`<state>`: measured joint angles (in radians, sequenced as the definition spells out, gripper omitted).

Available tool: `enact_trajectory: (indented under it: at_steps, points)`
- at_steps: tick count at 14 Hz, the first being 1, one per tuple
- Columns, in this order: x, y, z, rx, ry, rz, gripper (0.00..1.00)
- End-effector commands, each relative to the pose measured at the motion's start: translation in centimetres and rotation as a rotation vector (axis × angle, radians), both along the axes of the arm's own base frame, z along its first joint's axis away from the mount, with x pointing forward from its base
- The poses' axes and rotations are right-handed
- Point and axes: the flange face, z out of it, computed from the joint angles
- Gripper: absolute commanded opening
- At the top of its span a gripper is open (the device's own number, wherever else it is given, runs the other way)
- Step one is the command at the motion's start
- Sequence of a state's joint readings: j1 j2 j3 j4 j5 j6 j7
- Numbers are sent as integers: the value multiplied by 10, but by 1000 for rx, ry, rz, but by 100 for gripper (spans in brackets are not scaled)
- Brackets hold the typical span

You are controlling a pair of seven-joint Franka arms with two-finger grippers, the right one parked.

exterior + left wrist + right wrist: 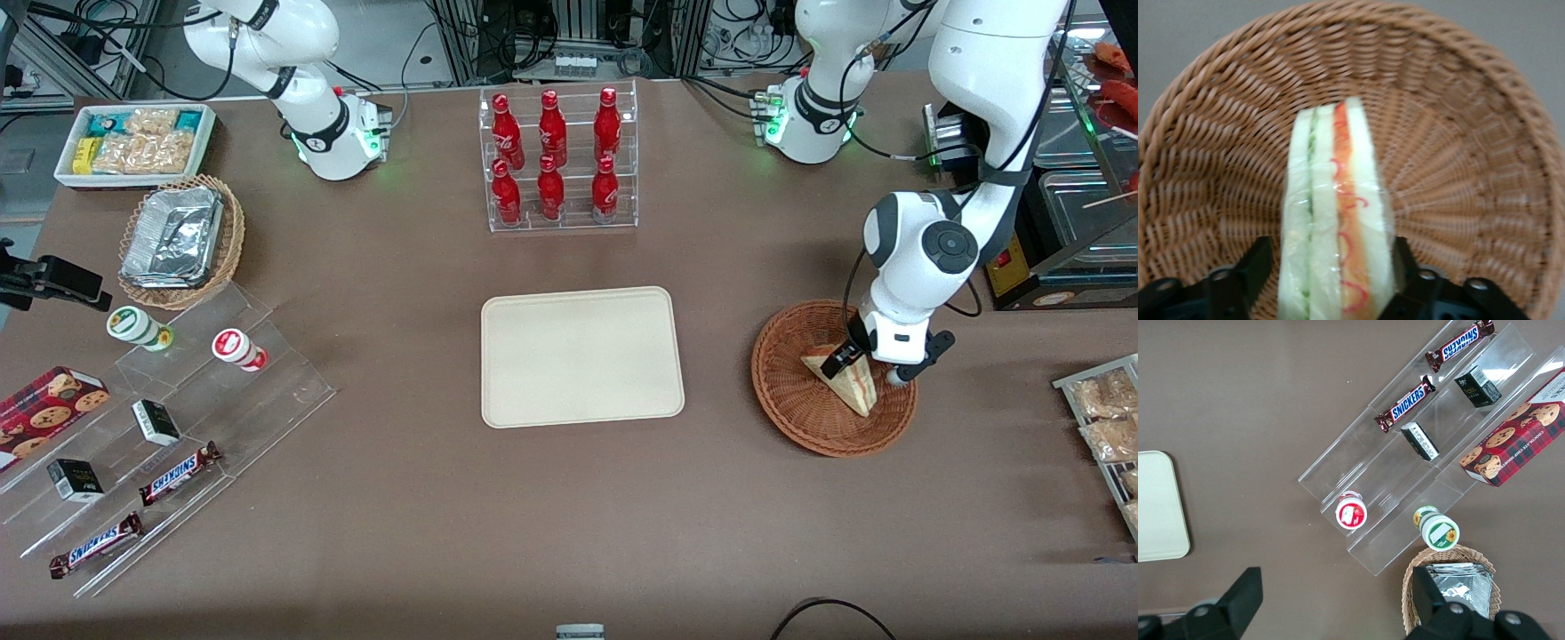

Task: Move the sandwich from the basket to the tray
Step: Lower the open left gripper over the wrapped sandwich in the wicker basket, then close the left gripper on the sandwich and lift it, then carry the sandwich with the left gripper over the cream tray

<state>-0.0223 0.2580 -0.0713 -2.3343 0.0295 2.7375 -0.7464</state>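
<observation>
Sandwich: clear-wrapped white-bread wedge sandwich (1336, 220) standing in reddish-brown wicker basket (791, 404).
Gripper: left gripper (1331, 270) clamping its sides.
Risk: slick wrap slipping before reaching cream plastic tray (582, 356).

The left arm reached down from its base, its wrist bent low and pointing straight downward. The gripper (867, 363) hung at the wrist's end, its two black fingers (1257, 270) set apart and pressed against something held between them.
</observation>
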Motion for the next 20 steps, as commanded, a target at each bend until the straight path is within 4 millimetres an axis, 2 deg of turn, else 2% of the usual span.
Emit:
enact_trajectory:
  at_steps: [1,4,5,7,8,10,12,14,15,18,20]
  points:
    - [16,-16,31,7,8,-1,0]
    - [26,-28,83,33,63,-28,0]
    - [31,-29,109,56,78,-41,0]
    - [38,-52,166,89,126,-82,0]
    - [42,-68,195,94,142,-99,0]
    - [46,-117,249,87,143,-148,0]
    - [37,-178,274,61,110,-185,0]
    - [30,-244,277,16,96,-276,0]
    - [28,-270,270,-1,107,-303,0]
    - [15,-360,230,-33,139,-413,0]
    - [12,-395,200,-43,168,-462,0]
